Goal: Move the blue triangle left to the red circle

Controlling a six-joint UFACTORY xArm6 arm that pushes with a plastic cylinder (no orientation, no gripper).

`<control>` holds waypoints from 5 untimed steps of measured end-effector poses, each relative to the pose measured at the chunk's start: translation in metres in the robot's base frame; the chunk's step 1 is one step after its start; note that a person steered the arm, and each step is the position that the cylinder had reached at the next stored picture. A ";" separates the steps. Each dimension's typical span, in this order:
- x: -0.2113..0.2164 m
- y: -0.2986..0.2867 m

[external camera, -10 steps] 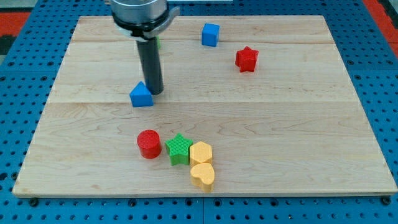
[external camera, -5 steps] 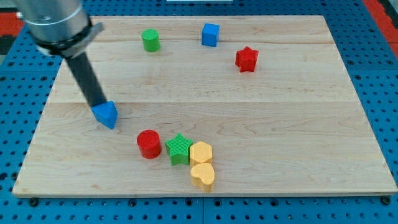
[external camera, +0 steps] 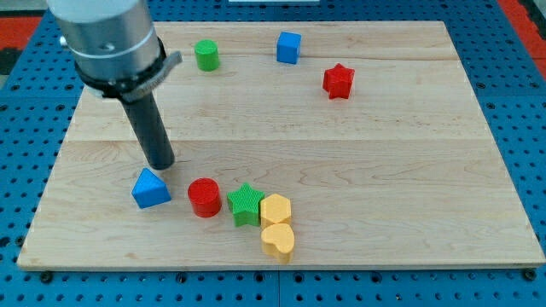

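Blue pegboard frames the pale wooden board [external camera: 341,170] we work on. Nearest the view's bottom we see two yellow blocks, a yellow heart [external camera: 277,241] and just above it a yellow block [external camera: 275,209] of rounded, unclear shape, with a green star [external camera: 246,204] touching on their left. Beside the star stands the red circle [external camera: 204,197]. Immediately to its left lies the blue triangle [external camera: 150,188], a narrow gap between them as far as we can tell. We judge the task nearly complete: the triangle sits on the circle's left side, perhaps needing only a slight nudge closer.

Our tool is a plain rod that cannot grasp; it holds nothing. Our tip [external camera: 161,165] rests just above the triangle's upper right edge, close to touching it.

Farther off sit a red star [external camera: 339,81], a blue cube [external camera: 289,47] and a green cylinder [external camera: 206,55].
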State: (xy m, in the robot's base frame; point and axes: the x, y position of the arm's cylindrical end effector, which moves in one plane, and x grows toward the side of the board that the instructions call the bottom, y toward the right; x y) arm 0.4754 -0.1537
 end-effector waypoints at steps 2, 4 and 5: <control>0.025 -0.010; 0.036 0.014; 0.036 -0.036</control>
